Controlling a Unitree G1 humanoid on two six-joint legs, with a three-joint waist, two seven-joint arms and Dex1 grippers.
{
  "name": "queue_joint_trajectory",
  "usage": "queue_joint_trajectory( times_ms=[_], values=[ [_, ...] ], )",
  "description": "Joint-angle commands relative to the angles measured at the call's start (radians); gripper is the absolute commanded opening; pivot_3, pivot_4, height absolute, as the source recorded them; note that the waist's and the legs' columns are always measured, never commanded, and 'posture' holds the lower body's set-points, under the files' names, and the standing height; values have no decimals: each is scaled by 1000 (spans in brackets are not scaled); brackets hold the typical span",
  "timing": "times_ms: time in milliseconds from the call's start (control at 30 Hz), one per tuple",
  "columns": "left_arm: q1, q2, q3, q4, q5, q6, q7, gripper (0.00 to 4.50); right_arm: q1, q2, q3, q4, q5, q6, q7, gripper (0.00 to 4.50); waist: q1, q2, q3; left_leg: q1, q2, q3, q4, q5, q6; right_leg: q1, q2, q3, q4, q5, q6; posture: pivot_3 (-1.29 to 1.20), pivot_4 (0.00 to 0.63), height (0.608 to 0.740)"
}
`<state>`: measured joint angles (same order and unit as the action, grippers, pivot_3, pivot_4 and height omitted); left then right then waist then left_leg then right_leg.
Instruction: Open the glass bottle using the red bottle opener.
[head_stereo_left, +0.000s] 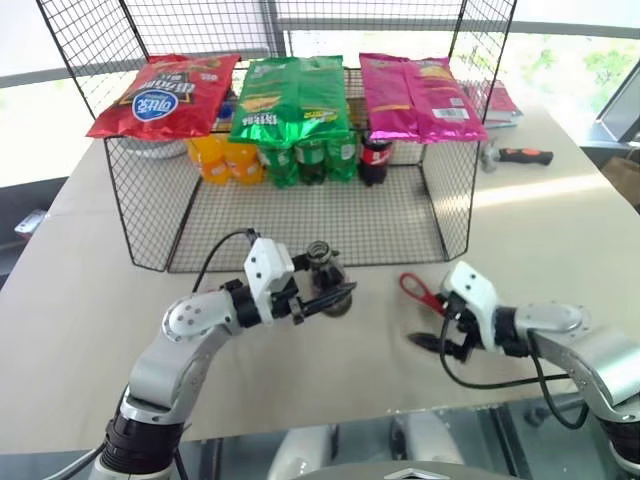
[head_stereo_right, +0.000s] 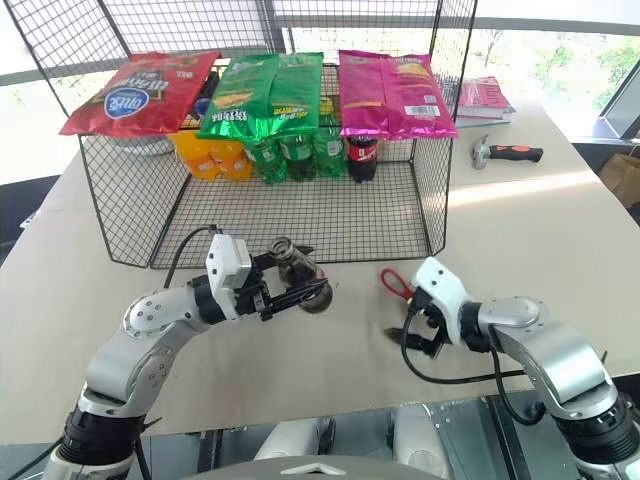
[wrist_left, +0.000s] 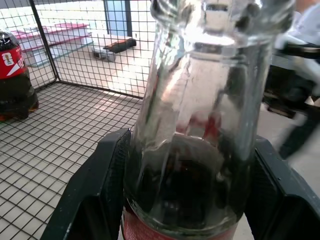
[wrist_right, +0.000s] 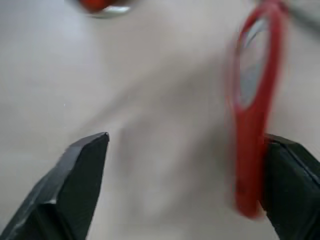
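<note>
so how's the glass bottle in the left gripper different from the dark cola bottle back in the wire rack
The glass bottle is clamped in the left gripper above the table; the dark cola bottle stands in the wire rack beside green bottles. The glass bottle's mouth is bare and uncapped; the dark cola bottle's top is hidden under the pink snack bag. Both hold dark liquid and carry red labels.

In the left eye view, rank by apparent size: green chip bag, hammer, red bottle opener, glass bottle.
1. green chip bag
2. glass bottle
3. hammer
4. red bottle opener
</note>
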<state>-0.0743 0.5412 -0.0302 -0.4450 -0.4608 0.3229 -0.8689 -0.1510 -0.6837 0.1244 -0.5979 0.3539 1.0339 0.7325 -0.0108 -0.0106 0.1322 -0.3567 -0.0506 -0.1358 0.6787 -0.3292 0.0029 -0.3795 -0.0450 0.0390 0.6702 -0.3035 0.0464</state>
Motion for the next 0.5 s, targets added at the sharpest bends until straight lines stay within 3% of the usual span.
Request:
queue_joint_trajectory(
  times_ms=[33,300,500],
  values=[
    [-2,9,-4,-26,-29,31,-2,2422,5,2,-30,-17,-4,-57,-29,4475,-1,0,0,-1,0,0,-1,0,0,-1,0,0,-2,0,0,0,150,740],
    [-38,1,0,-11,-39,55,20,2422,9,-29,-24,-3,1,-120,-24,4475,0,1,1,-5,1,0,-5,0,0,-3,0,-1,-8,0,0,0,150,740],
    [-7,2,-8,17,-29,11,-10,2422,-11,5,-70,-3,39,-205,-13,4475,0,2,1,-4,1,0,-5,0,1,-3,0,-1,-7,0,0,0,150,740]
  ],
)
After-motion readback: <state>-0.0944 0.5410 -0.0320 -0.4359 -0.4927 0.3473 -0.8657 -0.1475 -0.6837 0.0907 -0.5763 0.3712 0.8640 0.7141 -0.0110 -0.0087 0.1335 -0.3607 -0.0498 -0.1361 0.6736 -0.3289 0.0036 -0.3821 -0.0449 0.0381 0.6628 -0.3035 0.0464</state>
